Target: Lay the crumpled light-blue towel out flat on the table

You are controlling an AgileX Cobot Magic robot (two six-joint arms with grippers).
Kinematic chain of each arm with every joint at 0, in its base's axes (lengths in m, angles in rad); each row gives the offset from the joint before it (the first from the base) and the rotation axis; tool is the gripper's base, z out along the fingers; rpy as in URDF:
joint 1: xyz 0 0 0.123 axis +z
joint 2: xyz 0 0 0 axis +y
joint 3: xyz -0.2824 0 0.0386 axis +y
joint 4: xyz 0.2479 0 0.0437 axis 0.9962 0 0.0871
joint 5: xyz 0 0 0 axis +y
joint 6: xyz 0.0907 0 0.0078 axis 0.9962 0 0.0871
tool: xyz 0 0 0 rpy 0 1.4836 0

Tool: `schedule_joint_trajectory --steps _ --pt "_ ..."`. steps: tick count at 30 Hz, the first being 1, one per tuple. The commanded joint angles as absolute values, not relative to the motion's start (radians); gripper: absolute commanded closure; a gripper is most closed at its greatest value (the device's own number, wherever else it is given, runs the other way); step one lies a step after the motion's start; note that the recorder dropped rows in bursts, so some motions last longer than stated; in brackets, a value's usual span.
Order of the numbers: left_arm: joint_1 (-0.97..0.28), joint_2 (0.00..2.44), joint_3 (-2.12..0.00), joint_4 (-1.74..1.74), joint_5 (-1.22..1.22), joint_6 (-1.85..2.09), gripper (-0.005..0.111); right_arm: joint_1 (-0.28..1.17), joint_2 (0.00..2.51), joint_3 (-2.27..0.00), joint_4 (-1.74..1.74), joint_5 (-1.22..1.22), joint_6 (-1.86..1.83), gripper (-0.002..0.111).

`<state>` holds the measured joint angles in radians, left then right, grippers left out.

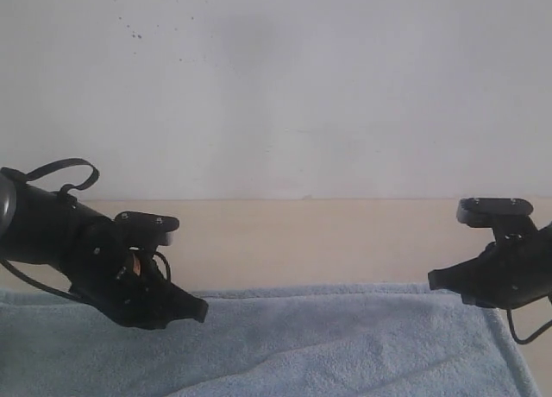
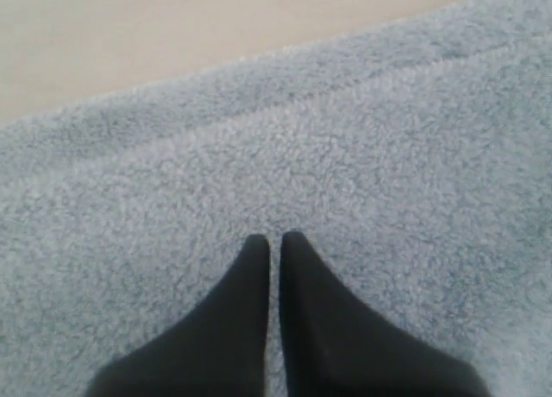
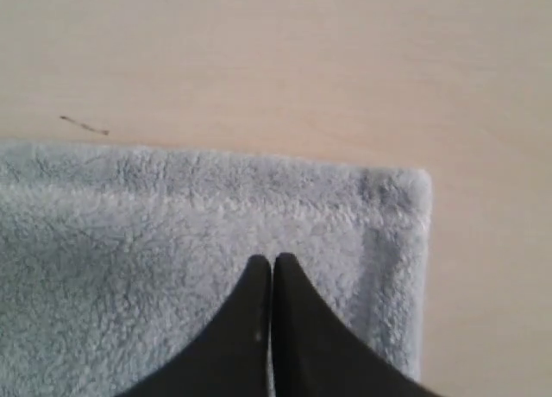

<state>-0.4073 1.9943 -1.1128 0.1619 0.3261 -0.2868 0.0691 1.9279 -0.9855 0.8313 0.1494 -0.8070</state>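
Light: bright, even, diffuse.
Shadows: faint, soft-edged.
Focus: towel pile slightly soft; exterior view washed-out.

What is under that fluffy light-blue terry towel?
The smooth pale beige tabletop shows beyond the light-blue towel at its far edge and corner, so it lies on that. Anything beneath the cloth itself is covered.

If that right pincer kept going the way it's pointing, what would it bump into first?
Probably the towel: the shut right pincer points down at its fluffy surface near a corner, though the gap is unclear.
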Motion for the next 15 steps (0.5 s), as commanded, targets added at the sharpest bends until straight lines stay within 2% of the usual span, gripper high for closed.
schedule_joint_trajectory --steps 1,15 --pt "-0.416 1.983 -1.111 0.119 0.306 -0.248 0.103 0.070 1.974 -1.055 0.831 0.200 -0.822 0.109" --pt "-0.419 1.935 -1.111 0.085 0.304 -0.226 0.103 0.070 2.068 -1.081 0.831 0.081 -0.833 0.109"
